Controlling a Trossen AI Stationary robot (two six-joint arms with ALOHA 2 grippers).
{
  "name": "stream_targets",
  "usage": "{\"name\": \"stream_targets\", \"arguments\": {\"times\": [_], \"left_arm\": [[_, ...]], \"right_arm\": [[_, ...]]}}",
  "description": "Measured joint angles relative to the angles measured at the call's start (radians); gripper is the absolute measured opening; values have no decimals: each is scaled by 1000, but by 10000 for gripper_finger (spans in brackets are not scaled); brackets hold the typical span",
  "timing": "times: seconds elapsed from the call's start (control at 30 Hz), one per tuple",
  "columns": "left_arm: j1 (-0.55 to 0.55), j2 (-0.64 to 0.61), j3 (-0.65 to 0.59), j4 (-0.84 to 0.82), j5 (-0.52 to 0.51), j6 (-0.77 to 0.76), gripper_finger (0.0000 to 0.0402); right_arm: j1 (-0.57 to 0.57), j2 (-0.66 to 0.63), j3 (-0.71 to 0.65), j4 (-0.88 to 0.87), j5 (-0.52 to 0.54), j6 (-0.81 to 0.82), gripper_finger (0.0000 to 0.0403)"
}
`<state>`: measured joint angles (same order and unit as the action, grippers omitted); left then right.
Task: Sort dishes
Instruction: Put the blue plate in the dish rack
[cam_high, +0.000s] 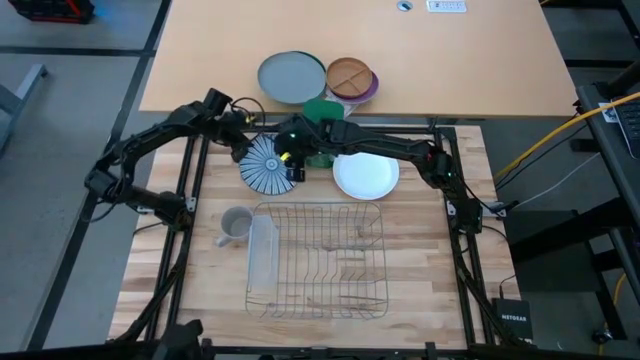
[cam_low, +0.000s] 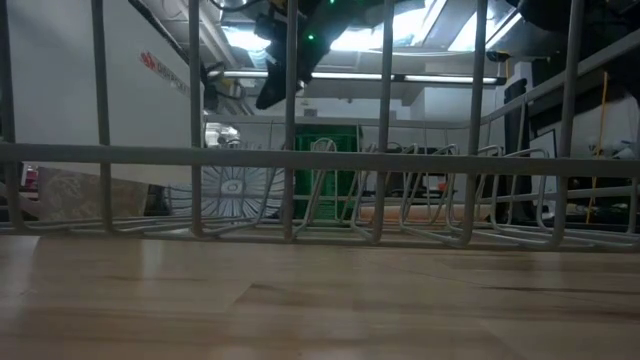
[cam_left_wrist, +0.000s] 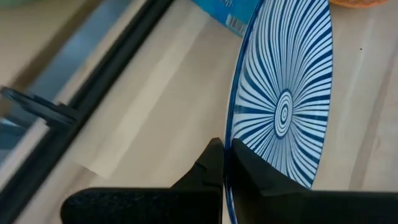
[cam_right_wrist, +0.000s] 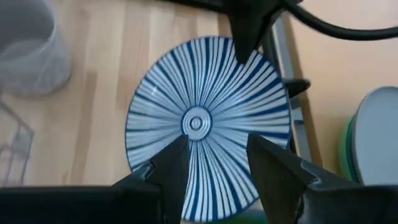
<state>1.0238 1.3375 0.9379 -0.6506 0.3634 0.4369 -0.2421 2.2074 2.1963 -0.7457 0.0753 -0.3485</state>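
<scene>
Striped plate (cam_left_wrist: 283, 106) sits pinched by its rim in the left gripper (cam_left_wrist: 224, 163), raised on edge behind the wire rack (cam_high: 318, 262). Right gripper (cam_right_wrist: 217, 163) hovers over its face, jaws parted, empty. Keep the rim pinch firm and square before carrying it to a rack slot; white plate (cam_high: 366, 176) waits alongside.

Even, bright overhead light fills the high view, with soft shadows under the arms. In the low view, ceiling lights (cam_low: 420, 35) glare and the near rack wires (cam_low: 290, 150) blur. Both wrist views look soft-edged.
</scene>
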Motion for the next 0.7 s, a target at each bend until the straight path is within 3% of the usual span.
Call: {"name": "stream_targets", "arguments": {"times": [0.37,0.6,0.7], "left_arm": [[-99,-89,2,-2,-91,54,1],[-168,-92,2,-1,-116,62,1],[-196,-92,2,-2,-120,62,1]], "right_arm": [[-55,0,0,54,-47,135,166],[-95,0,0,49,-204,195,166],[-100,0,0,49,-218,195,166]]}}
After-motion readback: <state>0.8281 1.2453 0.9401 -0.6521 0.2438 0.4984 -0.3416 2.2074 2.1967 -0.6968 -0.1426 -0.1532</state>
